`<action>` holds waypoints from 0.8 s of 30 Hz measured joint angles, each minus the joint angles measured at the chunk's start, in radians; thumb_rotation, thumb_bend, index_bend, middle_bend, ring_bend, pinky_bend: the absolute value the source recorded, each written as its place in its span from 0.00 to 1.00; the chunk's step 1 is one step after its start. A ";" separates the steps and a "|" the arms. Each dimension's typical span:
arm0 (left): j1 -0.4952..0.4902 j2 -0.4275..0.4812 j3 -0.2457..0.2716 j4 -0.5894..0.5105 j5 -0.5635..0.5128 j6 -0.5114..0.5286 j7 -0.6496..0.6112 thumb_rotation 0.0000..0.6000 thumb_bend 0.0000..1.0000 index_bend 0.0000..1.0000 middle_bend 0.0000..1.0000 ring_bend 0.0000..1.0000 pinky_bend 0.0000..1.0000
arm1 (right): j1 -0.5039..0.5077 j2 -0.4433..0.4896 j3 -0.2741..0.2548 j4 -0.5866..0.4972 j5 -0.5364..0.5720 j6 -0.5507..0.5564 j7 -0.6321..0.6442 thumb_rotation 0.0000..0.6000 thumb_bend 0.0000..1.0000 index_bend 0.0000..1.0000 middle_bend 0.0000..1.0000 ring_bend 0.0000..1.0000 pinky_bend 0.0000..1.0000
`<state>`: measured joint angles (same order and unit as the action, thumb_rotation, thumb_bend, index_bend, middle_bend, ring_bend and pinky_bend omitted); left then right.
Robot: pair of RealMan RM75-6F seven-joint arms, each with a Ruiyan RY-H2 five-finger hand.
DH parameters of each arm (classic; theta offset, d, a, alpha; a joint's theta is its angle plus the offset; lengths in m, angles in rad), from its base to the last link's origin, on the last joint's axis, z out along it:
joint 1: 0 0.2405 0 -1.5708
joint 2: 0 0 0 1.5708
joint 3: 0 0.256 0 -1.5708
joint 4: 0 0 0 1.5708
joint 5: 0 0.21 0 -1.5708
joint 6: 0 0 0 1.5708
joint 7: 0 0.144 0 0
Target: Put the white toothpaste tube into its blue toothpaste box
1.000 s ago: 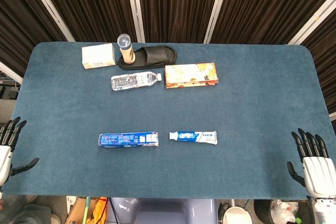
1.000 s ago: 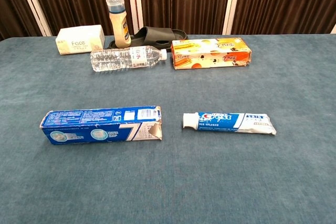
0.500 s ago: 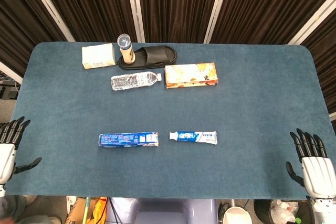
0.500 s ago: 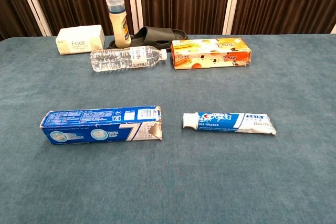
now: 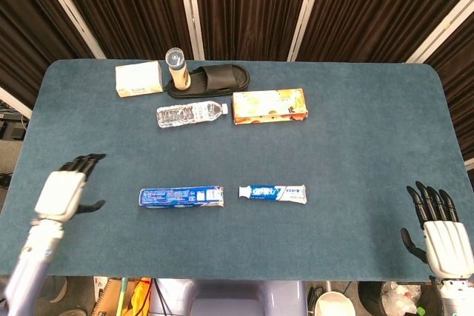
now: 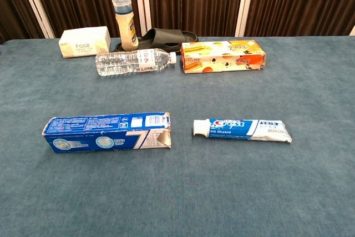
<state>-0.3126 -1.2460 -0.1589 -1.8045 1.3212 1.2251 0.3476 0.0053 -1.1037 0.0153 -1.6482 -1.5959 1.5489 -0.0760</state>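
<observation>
Since the earlier frames, the left hand (image 5: 65, 189) is coming in over the near left part of the blue table (image 5: 355, 138), where before it was hanging off the edge; its fingers are spread apart and holding nothing, and it is sitting well to the left of the blue toothpaste box (image 5: 181, 197). Nothing else is shifting. In the head view the right hand (image 5: 442, 239) is hovering at the near right corner of the table, fingers also apart and empty, well away from the white toothpaste tube (image 5: 272, 194). Neither hand is showing in the chest view. Box and tube are lying end to end on the cloth, apart, with the box's torn open end facing the tube's cap. Along the far side, a water bottle (image 5: 190, 114) is lying on its side beside an orange carton (image 5: 269, 106), with a black slipper (image 5: 216, 78), an upright tan bottle (image 5: 176, 68) and a white tissue pack (image 5: 138, 79) standing behind them.
</observation>
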 measured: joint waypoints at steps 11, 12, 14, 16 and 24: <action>-0.153 -0.233 -0.048 -0.018 -0.236 -0.084 0.246 1.00 0.12 0.18 0.26 0.25 0.34 | 0.001 0.005 -0.006 -0.002 -0.020 0.007 0.022 1.00 0.39 0.00 0.00 0.00 0.00; -0.165 -0.253 -0.049 -0.021 -0.257 -0.084 0.266 1.00 0.12 0.18 0.26 0.25 0.34 | 0.001 0.005 -0.006 -0.002 -0.021 0.008 0.024 1.00 0.39 0.00 0.00 0.00 0.00; -0.180 -0.278 -0.049 -0.026 -0.279 -0.083 0.292 1.00 0.12 0.18 0.27 0.25 0.34 | 0.001 0.005 -0.005 -0.002 -0.021 0.009 0.027 1.00 0.39 0.00 0.00 0.00 0.00; -0.195 -0.302 -0.046 -0.027 -0.296 -0.078 0.319 1.00 0.12 0.19 0.27 0.25 0.34 | 0.001 0.006 -0.005 -0.003 -0.019 0.009 0.031 1.00 0.39 0.00 0.00 0.00 0.00; -0.252 -0.393 -0.043 0.018 -0.345 -0.072 0.361 1.00 0.12 0.19 0.30 0.27 0.35 | 0.000 0.006 -0.006 -0.006 -0.021 0.010 0.032 1.00 0.39 0.00 0.00 0.00 0.00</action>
<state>-0.5648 -1.6392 -0.2021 -1.7869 0.9767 1.1534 0.7082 0.0054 -1.0977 0.0089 -1.6543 -1.6169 1.5590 -0.0445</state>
